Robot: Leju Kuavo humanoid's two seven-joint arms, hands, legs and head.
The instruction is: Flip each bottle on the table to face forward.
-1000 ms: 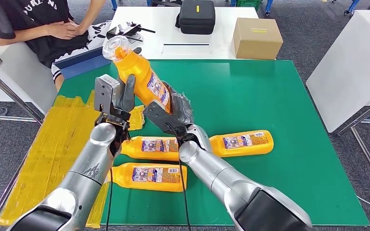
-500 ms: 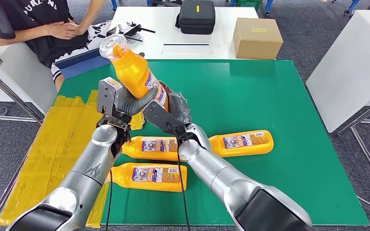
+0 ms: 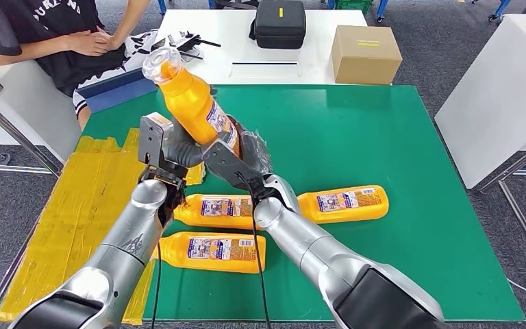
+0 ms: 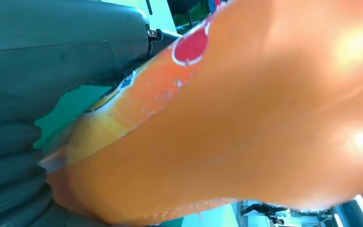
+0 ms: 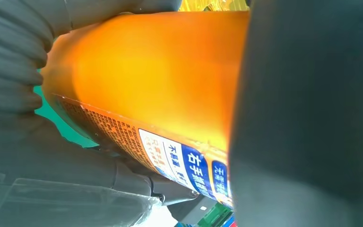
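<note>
An orange bottle (image 3: 190, 100) with a clear cap is held up above the green table (image 3: 356, 137), tilted with its cap toward the far left. Both hands grip its lower part: my left hand (image 3: 171, 147) from the left, my right hand (image 3: 236, 159) from the right. Up close, the bottle's orange body (image 4: 246, 123) lies against my left hand's grey cover (image 4: 38, 94). Its printed label (image 5: 179, 161) faces the right wrist camera, with my right hand's dark fingers (image 5: 307, 118) wrapped over it. Three more orange bottles lie flat on the table (image 3: 214, 209) (image 3: 342, 203) (image 3: 209, 251).
A person (image 3: 48, 34) sits at the far left by a white table (image 3: 246, 41) with a black case (image 3: 280, 22) and a cardboard box (image 3: 366, 53). Yellow tape (image 3: 75, 205) covers the table's left edge. Another white table (image 3: 507, 96) stands at right.
My left hand's fingers have closed around the raised bottle, which they stood beside a second ago. The bottle has tilted slightly more to the left.
</note>
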